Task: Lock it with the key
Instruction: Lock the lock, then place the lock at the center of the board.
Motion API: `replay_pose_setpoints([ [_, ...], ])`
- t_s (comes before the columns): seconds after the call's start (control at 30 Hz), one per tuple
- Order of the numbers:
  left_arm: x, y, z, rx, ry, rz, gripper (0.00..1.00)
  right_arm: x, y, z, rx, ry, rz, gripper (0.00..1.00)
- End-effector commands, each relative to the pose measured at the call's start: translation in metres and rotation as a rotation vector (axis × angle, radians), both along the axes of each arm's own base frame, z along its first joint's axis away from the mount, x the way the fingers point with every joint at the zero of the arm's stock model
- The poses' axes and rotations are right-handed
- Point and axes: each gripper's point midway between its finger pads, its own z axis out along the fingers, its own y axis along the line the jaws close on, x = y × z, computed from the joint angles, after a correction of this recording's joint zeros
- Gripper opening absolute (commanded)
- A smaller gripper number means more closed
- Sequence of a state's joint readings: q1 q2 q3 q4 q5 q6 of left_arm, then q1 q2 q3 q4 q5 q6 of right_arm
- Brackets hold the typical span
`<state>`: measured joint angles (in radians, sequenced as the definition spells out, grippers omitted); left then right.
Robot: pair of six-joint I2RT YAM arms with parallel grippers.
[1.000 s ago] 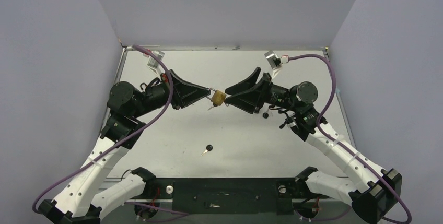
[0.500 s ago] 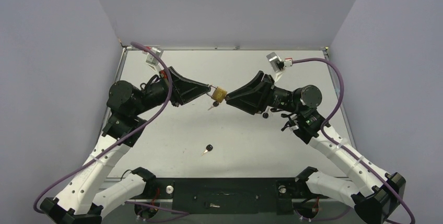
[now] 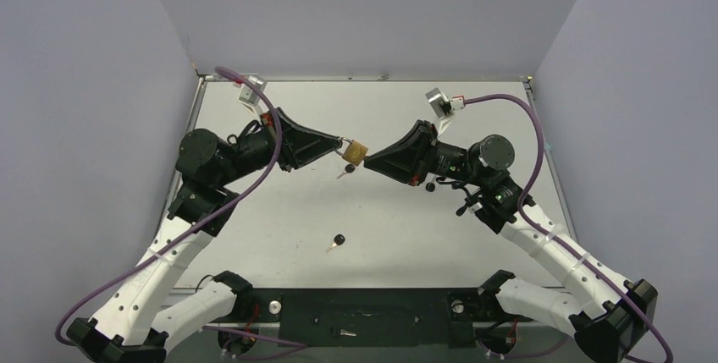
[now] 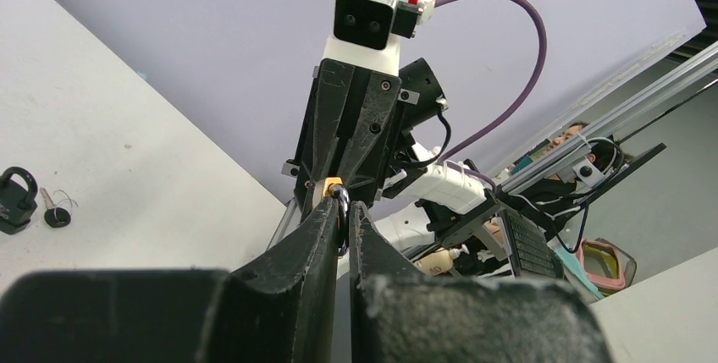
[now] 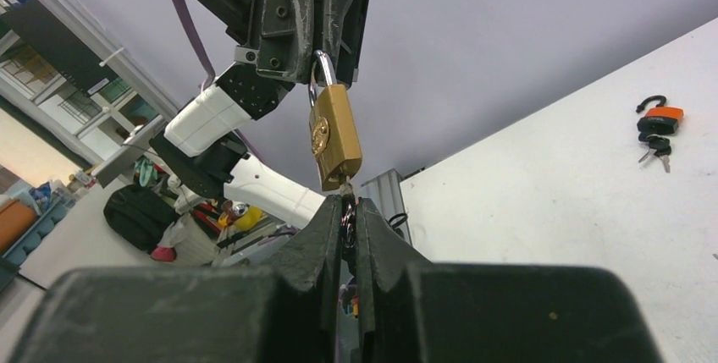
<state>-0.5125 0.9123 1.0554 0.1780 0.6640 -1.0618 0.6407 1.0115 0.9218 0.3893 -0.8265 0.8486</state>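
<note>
Right wrist view, nearest first: the right gripper is pinched shut on the key. Only a sliver of the key shows between the fingertips and the underside of the brass padlock. With so little metal in the pinch, a wrist turn may spin the fingers around the key rather than turn the cylinder.

The padlock hangs in mid-air, well above the counter. It is held only by its shackle, which the left gripper clamps from above with its jaws closed on the steel loop. A round, thin shackle resists twist poorly. The likeliest failure is that the whole body swivels with the key and the lock never engages.

Any drift of the two arms apart could draw the key out of the slot. Drift toward each other could bend it. Whether the shackle's free leg is fully seated in the body cannot be told from here; if it is not, turning would lock nothing.

From the top external view, a key lies on the counter far below the padlock, probably a ringed spare, and it is too far down to snag a finger. A dropped lock would land on the counter near the loose key. The orange-topped padlock lies far off, out of the way.
</note>
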Motion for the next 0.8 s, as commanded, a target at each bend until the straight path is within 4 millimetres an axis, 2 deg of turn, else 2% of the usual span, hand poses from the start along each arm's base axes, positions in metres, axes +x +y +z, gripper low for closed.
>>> replay_pose_setpoints([
  [0.0,0.004,0.013,0.022,-0.060,-0.088,0.041,0.00,0.004,-0.009,0.008,0.015,-0.053,-0.039,0.00],
  [0.1,0.009,0.022,0.030,-0.099,-0.098,0.045,0.00,0.006,-0.019,-0.012,0.000,-0.029,-0.058,0.00],
  [0.27,0.027,0.028,0.028,-0.110,-0.088,0.073,0.00,0.009,-0.034,-0.041,-0.034,0.005,-0.109,0.00],
  [0.33,0.040,0.026,0.015,-0.066,-0.076,0.108,0.00,0.023,-0.042,-0.082,-0.170,0.096,-0.193,0.00],
  [0.4,0.060,0.022,-0.019,0.013,0.008,0.165,0.00,0.046,-0.054,-0.109,-0.302,0.111,-0.338,0.00],
  [0.43,0.065,0.018,-0.040,0.055,0.068,0.172,0.00,0.056,-0.067,-0.140,-0.419,0.182,-0.431,0.00],
  [0.47,0.077,0.016,-0.065,0.100,0.104,0.208,0.00,0.054,-0.070,-0.162,-0.496,0.239,-0.445,0.00],
  [0.5,0.077,0.010,-0.087,0.140,0.152,0.204,0.00,0.062,-0.077,-0.173,-0.534,0.258,-0.520,0.00],
  [0.53,0.087,0.008,-0.128,0.194,0.223,0.242,0.00,0.063,-0.079,-0.189,-0.584,0.276,-0.570,0.00],
  [0.57,0.083,0.000,-0.155,0.230,0.266,0.229,0.00,0.062,-0.078,-0.196,-0.601,0.292,-0.589,0.00],
  [0.6,0.088,-0.004,-0.176,0.261,0.300,0.249,0.00,0.061,-0.078,-0.212,-0.655,0.300,-0.632,0.00],
  [0.63,0.082,-0.015,-0.210,0.310,0.352,0.230,0.00,0.062,-0.079,-0.220,-0.676,0.321,-0.661,0.00],
  [0.67,0.084,-0.018,-0.226,0.328,0.380,0.253,0.00,0.063,-0.082,-0.238,-0.734,0.339,-0.704,0.00],
  [0.7,0.077,-0.029,-0.257,0.370,0.420,0.230,0.00,0.064,-0.082,-0.246,-0.748,0.362,-0.728,0.00],
  [0.73,0.080,-0.034,-0.265,0.363,0.423,0.251,0.00,0.066,-0.085,-0.261,-0.787,0.372,-0.760,0.00],
  [0.77,0.074,-0.041,-0.295,0.409,0.470,0.234,0.00,0.067,-0.085,-0.268,-0.794,0.391,-0.779,0.00],
])
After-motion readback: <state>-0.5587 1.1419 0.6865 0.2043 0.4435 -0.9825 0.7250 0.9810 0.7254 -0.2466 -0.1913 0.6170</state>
